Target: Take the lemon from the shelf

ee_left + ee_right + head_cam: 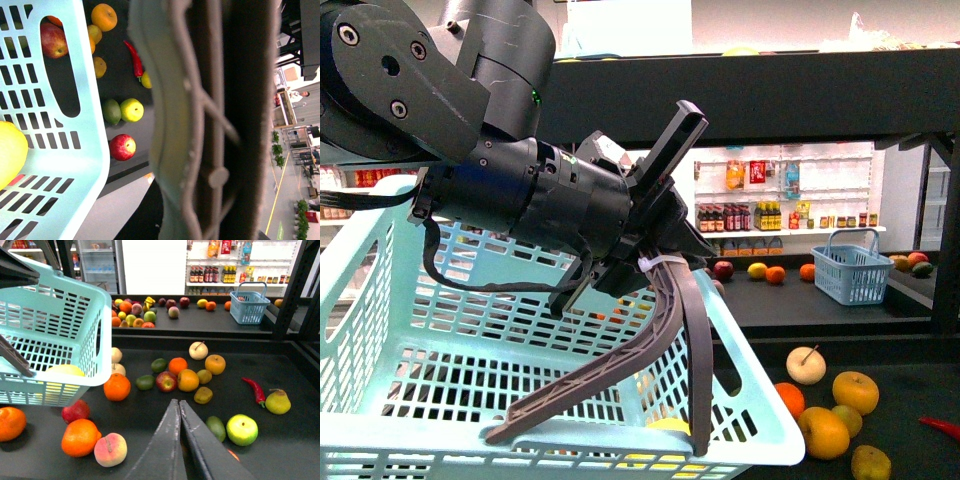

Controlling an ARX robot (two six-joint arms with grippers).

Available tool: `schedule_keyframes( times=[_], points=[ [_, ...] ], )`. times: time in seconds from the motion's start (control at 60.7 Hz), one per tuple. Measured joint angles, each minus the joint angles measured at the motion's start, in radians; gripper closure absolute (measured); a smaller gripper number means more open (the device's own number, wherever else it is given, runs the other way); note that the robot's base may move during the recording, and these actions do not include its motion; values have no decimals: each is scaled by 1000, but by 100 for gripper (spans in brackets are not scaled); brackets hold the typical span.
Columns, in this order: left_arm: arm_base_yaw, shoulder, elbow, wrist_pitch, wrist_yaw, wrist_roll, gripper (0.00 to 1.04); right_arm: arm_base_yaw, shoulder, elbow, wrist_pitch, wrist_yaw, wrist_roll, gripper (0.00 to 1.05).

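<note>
The lemon (65, 371) lies at the bottom of the light-blue basket (380, 300), close to one wall, and not on the shelf (285, 440); the basket hangs tilted above the shelf's dark tray, carried by its grey-brown handles (672, 330), which run up into the left hand (670, 205); whether that hand clamps the handles or merely hooks them cannot be told, since handles and wrist cover the contact; the right hand (178, 407) is pressed together, empty, and hovers above the tray among loose fruit. Hazard 1: the handles may slide in the left hand if the arm swings or rotates sharply; the basket would fall onto the fruit below. Hazard 2: more tilt is likely to roll the lemon toward the low rim; keep the basket level. Hazard 3: the basket's lower edge is near an orange (117, 387) and a red fruit (75, 411); a low traverse may knock them along the tray. Hazard 4: the right hand, if lowered, may strike the green fruit (216, 427) just beside it.
</note>
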Motion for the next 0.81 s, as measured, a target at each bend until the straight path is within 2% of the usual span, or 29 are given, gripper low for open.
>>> schedule_keyframes(
  times=[0.691,0.774,0.807],
  points=[
    [0,0,0,0,1,0,95,1,-67,-65,12,2,0,98],
    [0,0,0,0,0,0,95,1,-67,-65,12,2,0,86],
    [0,0,0,0,1,0,95,1,-67,-65,12,2,0,78]
  ],
)
